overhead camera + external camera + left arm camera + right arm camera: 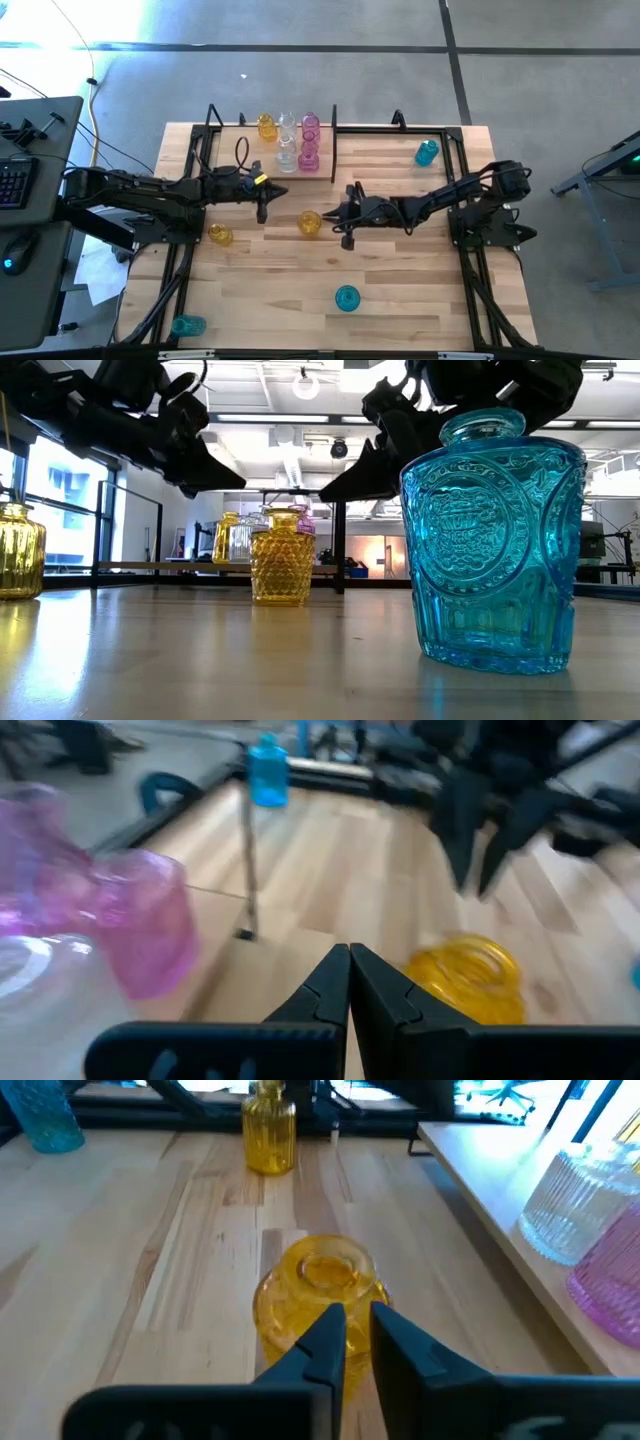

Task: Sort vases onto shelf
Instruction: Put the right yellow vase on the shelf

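Your right tool (pixel 334 216) hangs just beside the amber vase (pixel 309 223) mid-table, fingers nearly pressed together and pinching nothing; your left tool (pixel 277 191) waits pressed together near the shelf (pixel 325 130). Five vases (pixel 288 140) are shelved; five remain on the table (pixel 400 290). No writing is readable.

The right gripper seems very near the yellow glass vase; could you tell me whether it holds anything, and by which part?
Nothing is held. The right gripper hovers just short of the amber-yellow glass vase, its fingers nearly together and empty.
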You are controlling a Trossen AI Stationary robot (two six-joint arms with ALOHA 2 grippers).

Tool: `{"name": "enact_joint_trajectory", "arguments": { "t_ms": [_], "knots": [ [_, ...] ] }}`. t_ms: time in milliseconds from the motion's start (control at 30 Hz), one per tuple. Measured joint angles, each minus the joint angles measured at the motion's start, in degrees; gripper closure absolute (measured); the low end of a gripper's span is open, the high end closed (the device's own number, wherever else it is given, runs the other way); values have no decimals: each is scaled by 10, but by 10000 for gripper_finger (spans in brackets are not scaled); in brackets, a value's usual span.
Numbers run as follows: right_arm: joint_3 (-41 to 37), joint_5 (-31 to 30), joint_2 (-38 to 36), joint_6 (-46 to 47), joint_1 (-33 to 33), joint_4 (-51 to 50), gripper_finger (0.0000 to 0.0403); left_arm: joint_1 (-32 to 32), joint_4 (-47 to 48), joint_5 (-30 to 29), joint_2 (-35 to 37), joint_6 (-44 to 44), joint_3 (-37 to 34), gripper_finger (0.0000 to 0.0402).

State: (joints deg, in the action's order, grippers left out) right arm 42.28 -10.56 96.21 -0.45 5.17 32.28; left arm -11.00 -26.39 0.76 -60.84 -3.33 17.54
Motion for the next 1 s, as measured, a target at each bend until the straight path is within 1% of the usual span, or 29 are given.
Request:
{"name": "enact_joint_trajectory", "arguments": {
  "t_ms": [133,200,233,333,433,500,667,867,1000],
  "knots": [
    [0,0,-12,3,-6,-11,338,7,15,36,-5,0,0,401],
    [0,4,-12,8,-11,-32,330,13,17,41,-11,0,0,401],
    [0,16,-11,13,-14,-38,329,16,17,41,-16,0,0,401],
    [0,63,5,32,-22,-38,343,27,18,40,-28,-2,0,401],
    [0,99,30,33,-23,-27,376,34,19,39,-35,-4,1,401],
    [4,111,49,30,-21,-21,395,39,17,38,-35,2,1,400],
    [40,152,96,19,-23,-20,393,42,12,38,-35,5,1,384],
    [88,164,149,-12,-29,-27,400,43,15,56,-35,1,1,340],
    [109,176,158,-16,-52,-27,402,43,15,72,-35,-7,1,309]
  ]
}}
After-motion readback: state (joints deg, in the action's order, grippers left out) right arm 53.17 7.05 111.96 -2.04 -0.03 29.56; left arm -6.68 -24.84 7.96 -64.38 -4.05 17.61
